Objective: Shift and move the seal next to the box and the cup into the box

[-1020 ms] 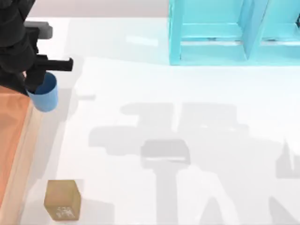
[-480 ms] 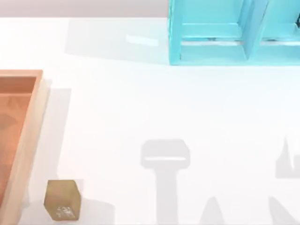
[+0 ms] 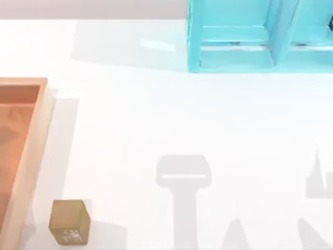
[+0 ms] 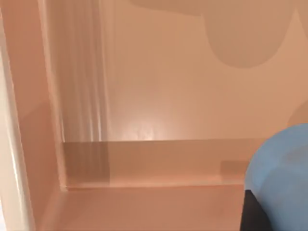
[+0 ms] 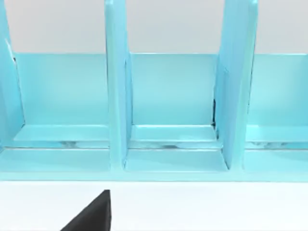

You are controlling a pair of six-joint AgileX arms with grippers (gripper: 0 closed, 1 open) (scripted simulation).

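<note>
From above, the box (image 3: 39, 117) sits at the table's left edge, its pale wood rim framing an orange-brown floor, and it runs out of view on the left. The seal (image 3: 69, 222) stands on the white table (image 3: 156, 120) just beside the box's near right corner, apart from the rim by a narrow gap, with its pale speckled mark on the face turned toward the near edge. A cyan shelf unit (image 3: 234, 36) stands at the far side, toward the right. In the left wrist view the camera looks down into the box (image 4: 144, 86), showing its floor and an inner corner of the wall; the cup (image 4: 281, 178) appears as a rounded blue shape at the frame's edge, over the box's floor, with a dark piece of the left gripper (image 4: 257, 216) pressed against it. Whether those fingers clamp the cup I cannot tell. The right wrist view faces the shelf unit's open compartments (image 5: 168, 106), with one dark fingertip of the right gripper (image 5: 94, 214) showing over the white table; its opening cannot be told
</note>
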